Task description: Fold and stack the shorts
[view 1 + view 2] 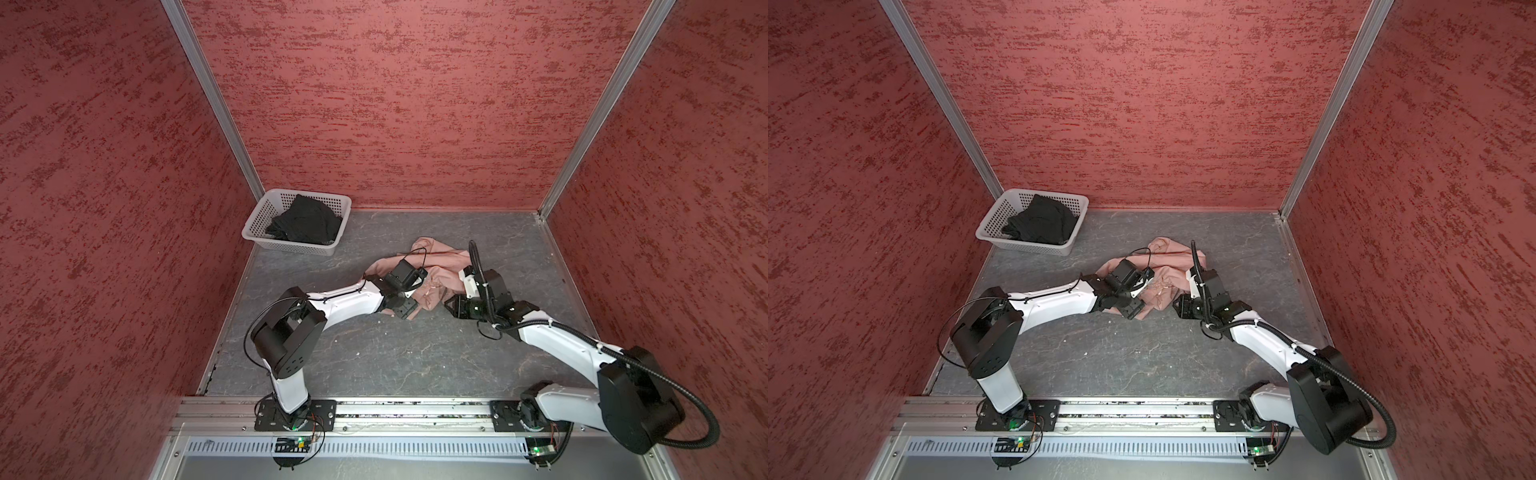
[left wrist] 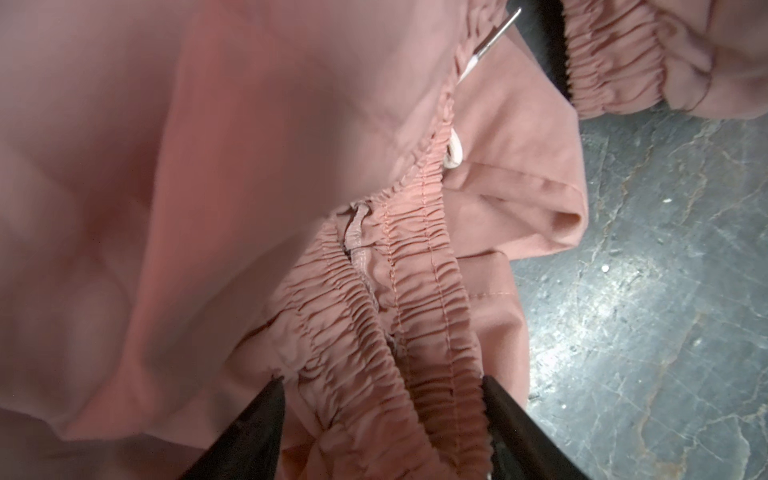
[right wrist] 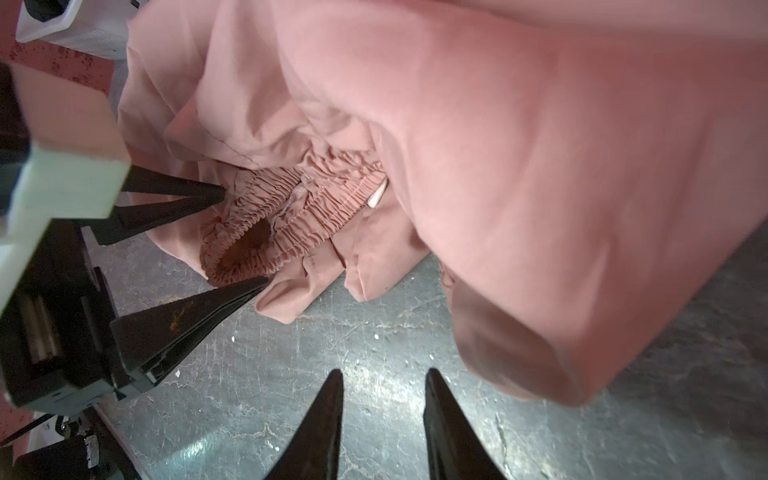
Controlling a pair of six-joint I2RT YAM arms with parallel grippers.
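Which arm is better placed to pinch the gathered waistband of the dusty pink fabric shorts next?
Left, probably. The left gripper straddles the gathered waistband of the dusty pink fabric shorts with open jaws; the right gripper hangs part shut over the grey table, beside the cloth.

Overhead stereo pair, wrist views near shorts [image 2: 208, 166]
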